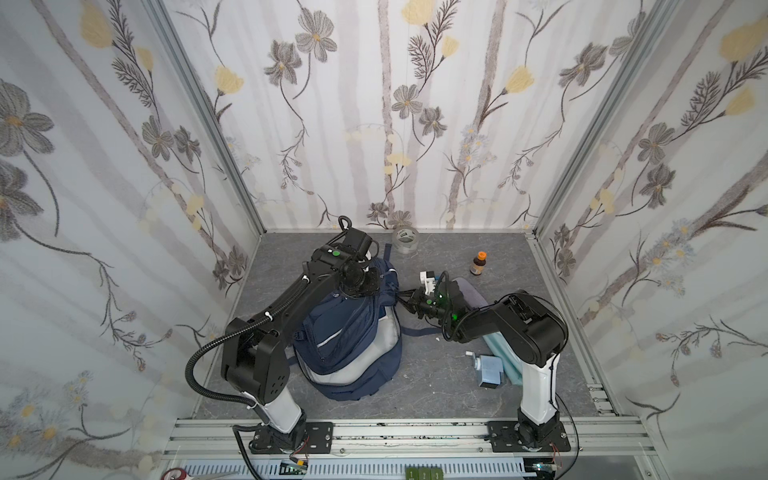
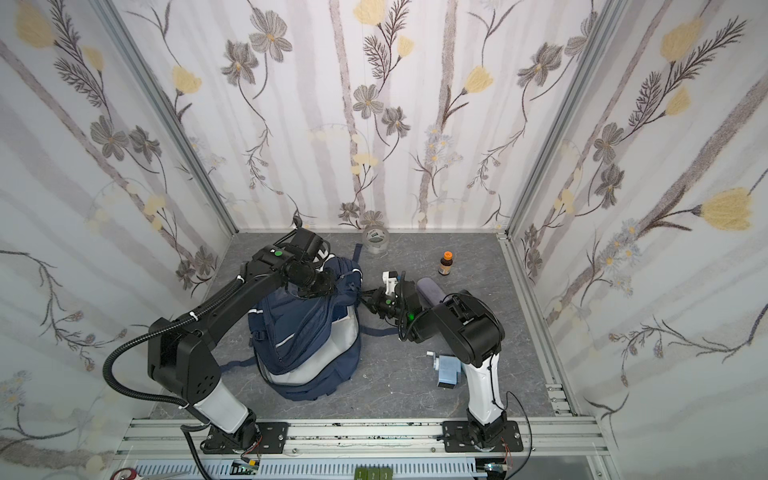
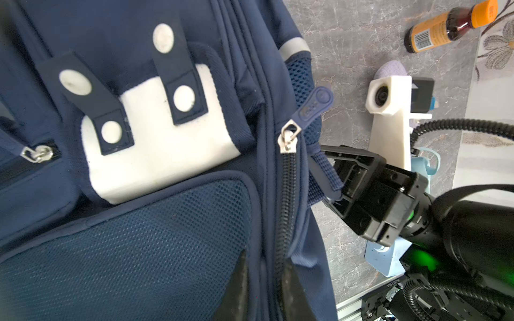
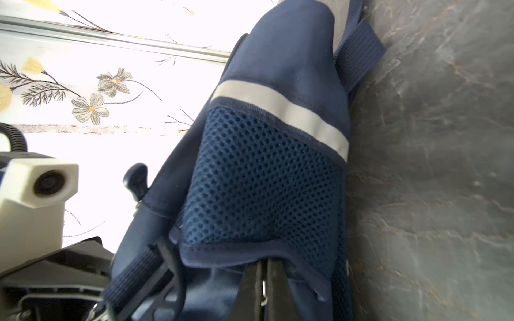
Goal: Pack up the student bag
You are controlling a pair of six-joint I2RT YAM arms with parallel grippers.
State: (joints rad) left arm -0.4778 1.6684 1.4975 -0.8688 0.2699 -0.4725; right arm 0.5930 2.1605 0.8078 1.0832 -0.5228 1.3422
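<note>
The student bag (image 1: pixel 353 332) is seen on the left half of the counter (image 1: pixel 436 374), slumped, with its top end toward the back wall. The left hand (image 3: pixel 267 291) is set on that top end. Its two dark fingers (image 3: pixel 239 278) are seen close together, one on each side of the zip line, so the cloth is thought to be pinched there. The right hand (image 3: pixel 335 191) is closed tight on a small strap loop (image 3: pixel 324 172) at the bag's side, next to the mesh pocket (image 4: pixel 258 178).

The bag is judged to be soft and floppy, not hard. It will sag and fold if only one spot is held. It cannot be broken easily, but it may be heavy for its size once things are put in.

Good spots to hold are the strap loop, the thick seams and the zip pull (image 3: pixel 314 107). The smooth cloth may slip if only a little is pinched. The mesh is best left alone, since it can be stretched or torn. For the zip to slide, the cloth beside it should be pulled tight from both ends.
</note>
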